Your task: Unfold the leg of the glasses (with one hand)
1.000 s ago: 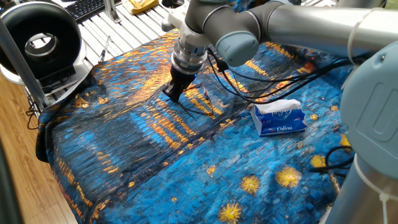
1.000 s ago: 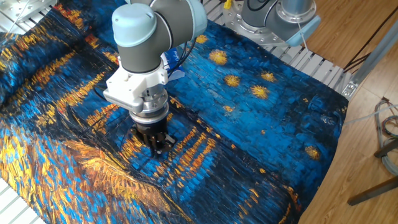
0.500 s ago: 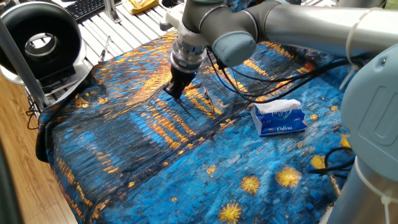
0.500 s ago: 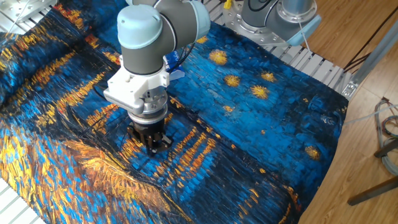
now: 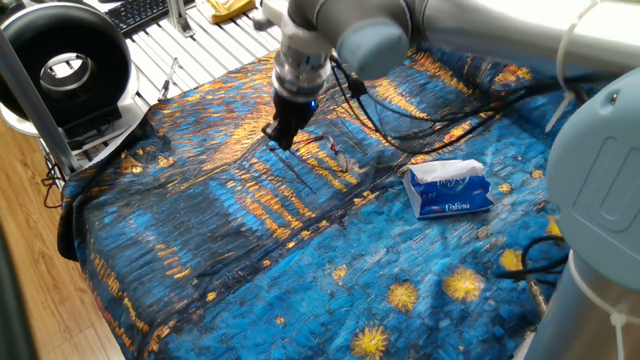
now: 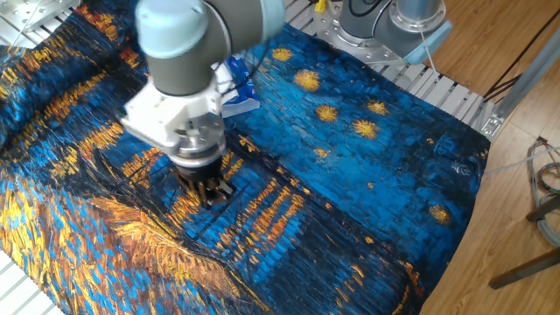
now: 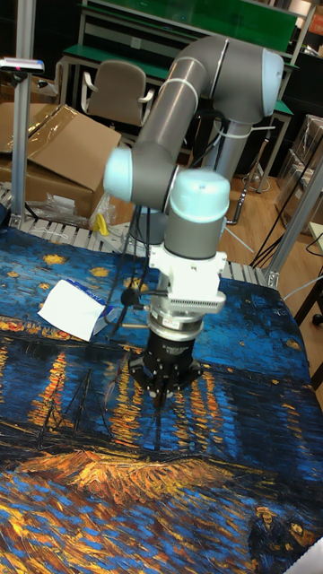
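Thin wire glasses [image 5: 335, 158] lying on the starry-night cloth, upper middle of the frame in one fixed view.

The frame is dark, faintly reddish wire with clear lenses, so slight it nearly vanishes into the orange and blue brushstrokes beneath it. A straight dark leg [image 5: 308, 172] runs from up near the black fingertips down toward the lower right, lifted at its upper end. From the other fixed view I can't make them out at all, and in the tall view they show only faintly.
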Robot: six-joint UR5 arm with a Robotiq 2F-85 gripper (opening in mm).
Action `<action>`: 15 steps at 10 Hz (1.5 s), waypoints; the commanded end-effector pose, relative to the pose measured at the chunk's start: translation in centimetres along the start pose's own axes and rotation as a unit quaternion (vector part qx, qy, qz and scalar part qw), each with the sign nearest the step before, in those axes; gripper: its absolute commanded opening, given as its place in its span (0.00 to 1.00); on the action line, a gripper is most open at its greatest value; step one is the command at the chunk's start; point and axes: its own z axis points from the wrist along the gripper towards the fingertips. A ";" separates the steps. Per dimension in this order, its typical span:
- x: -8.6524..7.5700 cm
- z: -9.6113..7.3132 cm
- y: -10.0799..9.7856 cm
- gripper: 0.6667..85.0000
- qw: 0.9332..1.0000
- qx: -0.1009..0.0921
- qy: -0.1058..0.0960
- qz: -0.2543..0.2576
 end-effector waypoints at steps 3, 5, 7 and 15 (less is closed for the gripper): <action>0.0 -6.5 0.3 0.00 0.998 -0.042 0.049 0.018; 1.4 -8.0 2.1 0.00 0.993 -0.079 0.083 0.029; 1.4 -9.4 4.8 0.00 0.983 -0.154 0.096 0.019; 1.4 -9.2 4.9 0.00 0.977 -0.168 0.114 -0.060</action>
